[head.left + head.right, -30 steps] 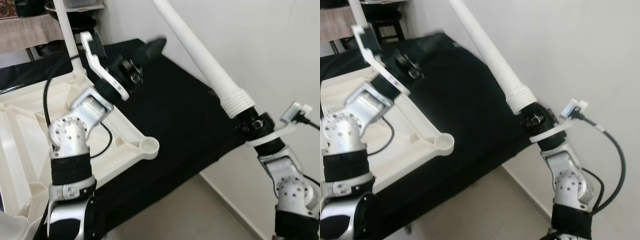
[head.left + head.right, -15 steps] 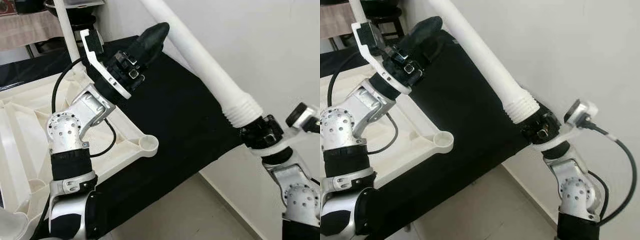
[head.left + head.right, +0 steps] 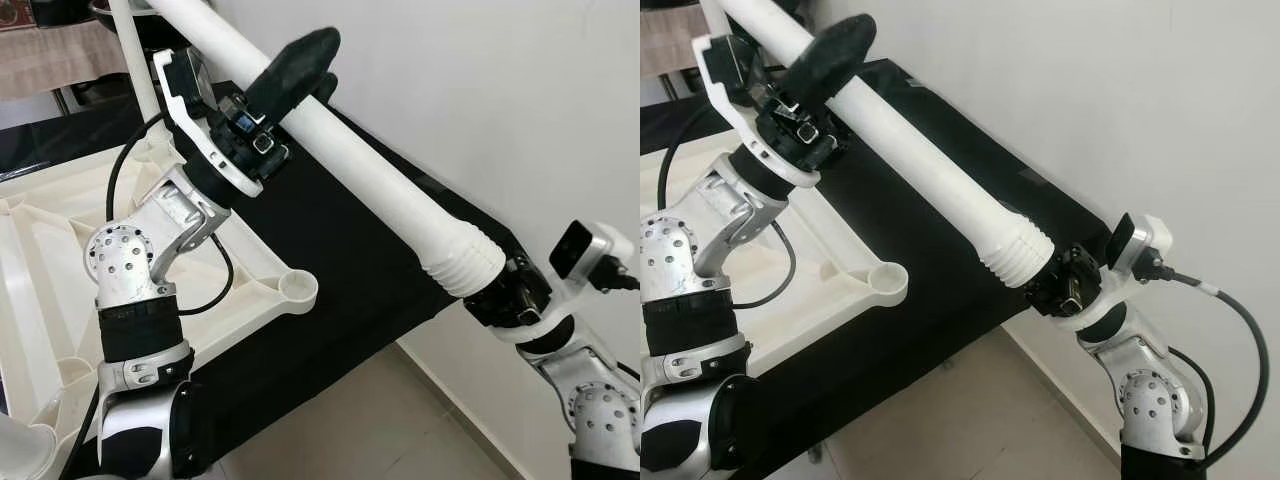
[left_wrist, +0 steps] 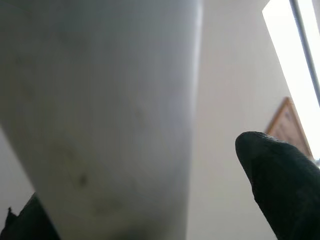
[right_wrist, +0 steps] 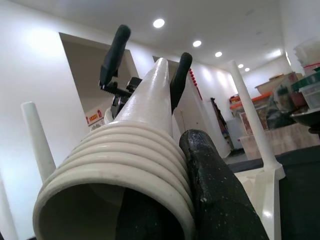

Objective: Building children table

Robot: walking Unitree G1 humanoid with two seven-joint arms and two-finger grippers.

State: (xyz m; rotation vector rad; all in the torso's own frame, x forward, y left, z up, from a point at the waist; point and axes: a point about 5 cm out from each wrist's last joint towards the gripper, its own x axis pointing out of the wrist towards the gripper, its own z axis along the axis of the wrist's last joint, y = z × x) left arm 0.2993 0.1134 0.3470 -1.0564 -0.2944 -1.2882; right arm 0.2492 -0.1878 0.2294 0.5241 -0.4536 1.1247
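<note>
A long white table leg (image 3: 380, 180) with a threaded end slants across the scene above the table. My right gripper (image 3: 500, 295) is shut on that threaded end, low at the right; one black finger (image 5: 220, 200) lies against the ridges. My left gripper (image 3: 322, 65) is raised at the upper left and stands open astride the leg's upper part, one finger on each side. In the left wrist view there is a gap between one fingertip (image 4: 280, 170) and the leg. The upturned white tabletop (image 3: 60, 260) lies on the left, with an open corner socket (image 3: 297, 290) at its near corner.
A black cloth (image 3: 350, 250) covers the work table under the tabletop. One white leg (image 3: 135, 60) stands upright in the tabletop's far corner; two such posts (image 5: 250, 115) appear in the right wrist view. A white wall is close on the right, tiled floor (image 3: 400, 420) below.
The leg has tipped from steep to much flatter, swinging left as my right gripper turned. My left gripper has risen, and the leg now lies between its fingers.
</note>
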